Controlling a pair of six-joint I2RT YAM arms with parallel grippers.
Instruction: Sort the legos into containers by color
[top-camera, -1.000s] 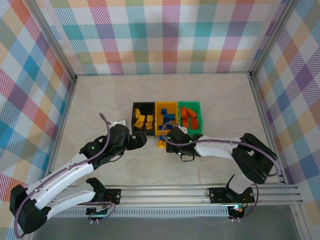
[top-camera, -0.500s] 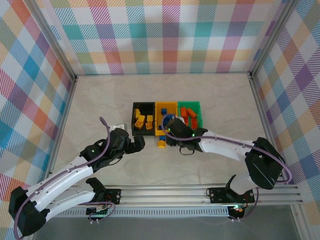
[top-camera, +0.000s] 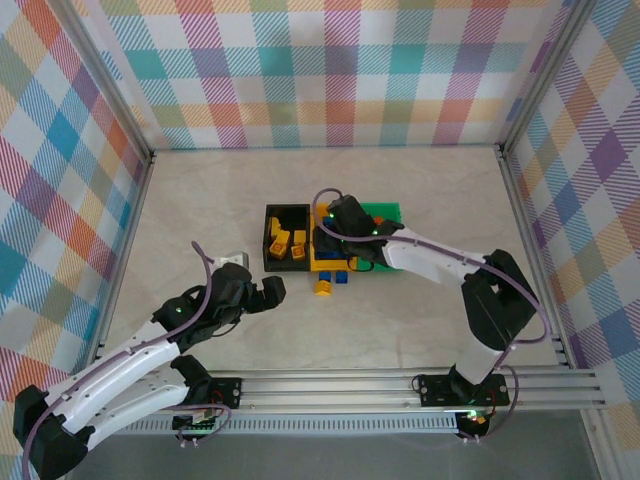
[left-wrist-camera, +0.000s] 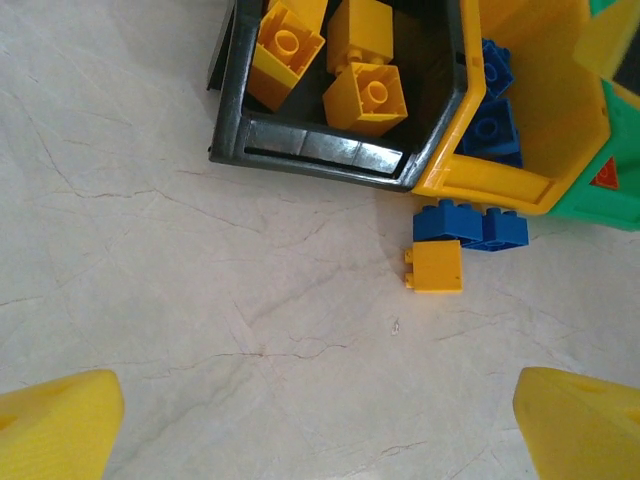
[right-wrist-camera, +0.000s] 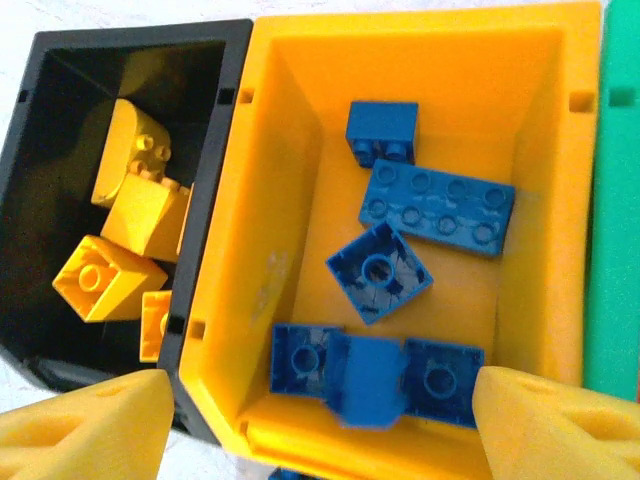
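My right gripper (right-wrist-camera: 325, 425) hangs open over the yellow bin (right-wrist-camera: 250, 250). A blurred blue lego (right-wrist-camera: 372, 388) sits loose between its spread fingertips, above several blue legos on the bin floor. In the top view this gripper (top-camera: 335, 238) covers most of the yellow bin (top-camera: 322, 262). Yellow legos (right-wrist-camera: 105, 278) lie in the black bin (right-wrist-camera: 130, 35). My left gripper (left-wrist-camera: 320, 430) is open and empty over bare table. Ahead of it, a yellow lego (left-wrist-camera: 438, 266) and two blue legos (left-wrist-camera: 470, 222) lie on the table beside the yellow bin's front wall (left-wrist-camera: 480, 180).
The three bins stand side by side: black (top-camera: 285, 212), yellow, then green (top-camera: 388, 211) holding orange legos. The left gripper (top-camera: 270, 292) hovers near-left of the black bin. Plaid walls enclose the table; a metal rail (top-camera: 400, 385) runs along the near edge.
The right gripper rose from the table in front of the bins to over the yellow bin and opened, letting go of a blue lego. The left gripper drew back slightly toward the near-left.
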